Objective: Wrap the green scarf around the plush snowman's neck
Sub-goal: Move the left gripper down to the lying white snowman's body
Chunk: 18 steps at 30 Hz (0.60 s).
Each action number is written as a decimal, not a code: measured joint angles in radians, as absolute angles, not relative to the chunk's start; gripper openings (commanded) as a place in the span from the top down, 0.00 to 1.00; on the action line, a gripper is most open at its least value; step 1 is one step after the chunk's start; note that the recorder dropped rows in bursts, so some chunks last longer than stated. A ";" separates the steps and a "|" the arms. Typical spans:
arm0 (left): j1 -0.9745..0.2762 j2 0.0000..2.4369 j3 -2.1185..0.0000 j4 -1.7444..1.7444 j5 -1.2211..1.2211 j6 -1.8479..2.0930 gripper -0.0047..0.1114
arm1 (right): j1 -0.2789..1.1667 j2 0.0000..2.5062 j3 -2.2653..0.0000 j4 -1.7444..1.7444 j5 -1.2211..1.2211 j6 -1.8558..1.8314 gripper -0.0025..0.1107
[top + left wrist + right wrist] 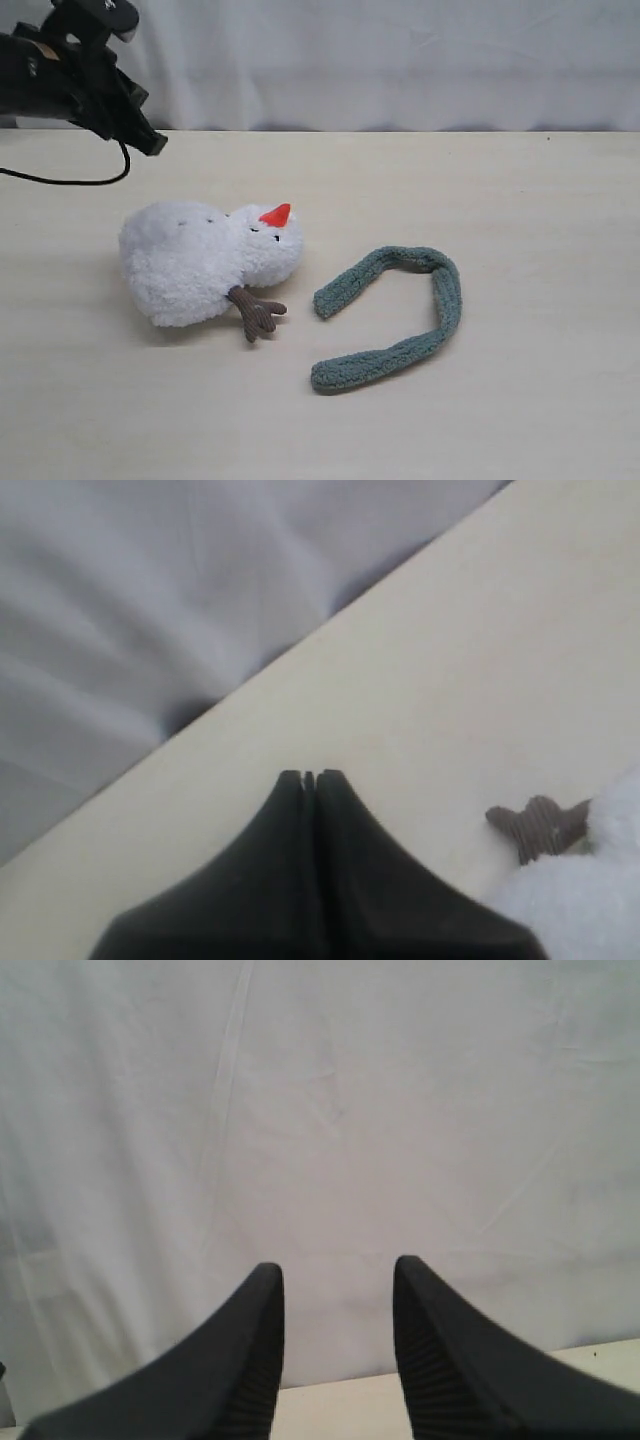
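one plush snowman (200, 262) and one green scarf (440, 300) are counted on the one surface (500, 180), the snowman to the left and the scarf to the right. one orange-red nose (276, 214) is counted on the snowman. one brown twig arm (255, 310) is seen in the exterior view; whether the one in the left wrist view is a second cannot be told. two end effectors are counted: the left end effector (155, 143) at the far left, and the right end effector (337, 1265), shown only in its wrist view. one black cable (70, 182) and one white backdrop cloth (400, 60) are counted.
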<state>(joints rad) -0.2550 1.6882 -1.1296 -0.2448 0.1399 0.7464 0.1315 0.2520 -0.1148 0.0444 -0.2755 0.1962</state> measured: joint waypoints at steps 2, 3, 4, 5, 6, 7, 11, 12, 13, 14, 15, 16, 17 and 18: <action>-0.254 1.748 -1.130 -0.240 0.136 0.744 0.96 | 0.132 0.252 -0.115 0.044 -0.266 0.196 0.66; -0.252 1.772 -1.130 -0.240 0.135 0.744 0.96 | 0.132 0.252 -0.115 0.044 -0.264 0.196 0.66; -0.252 1.800 -1.130 -0.240 0.132 0.742 0.96 | 0.132 0.252 -0.115 0.044 -0.262 0.196 0.66; -0.250 1.829 -1.130 -0.240 0.132 0.741 0.96 | 0.132 0.252 -0.115 0.044 -0.262 0.196 0.66; -0.246 1.844 -1.130 -0.240 0.132 0.739 0.96 | 0.132 0.252 -0.115 0.044 -0.262 0.196 0.66; -0.244 1.857 -1.130 -0.234 0.145 0.739 0.96 | 0.132 0.252 -0.115 0.044 -0.262 0.196 0.66; -0.235 1.868 -1.130 -0.157 0.275 0.737 0.96 | 0.132 0.252 -0.115 0.044 -0.260 0.196 0.66; -0.235 1.865 -1.130 -0.138 0.309 0.737 0.96 | 0.132 0.252 -0.115 0.044 -0.260 0.196 0.66; -0.235 1.861 -1.130 -0.118 0.356 0.737 0.96 | 0.132 0.252 -0.115 0.044 -0.260 0.196 0.66; -0.235 1.859 -1.130 -0.106 0.402 0.739 0.96 | 0.132 0.252 -0.115 0.044 -0.260 0.196 0.66; -0.235 1.855 -1.130 -0.102 0.437 0.747 0.96 | 0.132 0.252 -0.115 0.044 -0.260 0.196 0.66; -0.235 1.853 -1.130 -0.102 0.474 0.762 0.96 | 0.132 0.252 -0.115 0.044 -0.259 0.196 0.66; -0.235 1.851 -1.130 -0.113 0.510 0.779 0.96 | 0.132 0.252 -0.115 0.044 -0.259 0.196 0.66; -0.233 1.849 -1.130 -0.125 0.539 0.795 0.96 | 0.132 0.252 -0.115 0.044 -0.259 0.196 0.66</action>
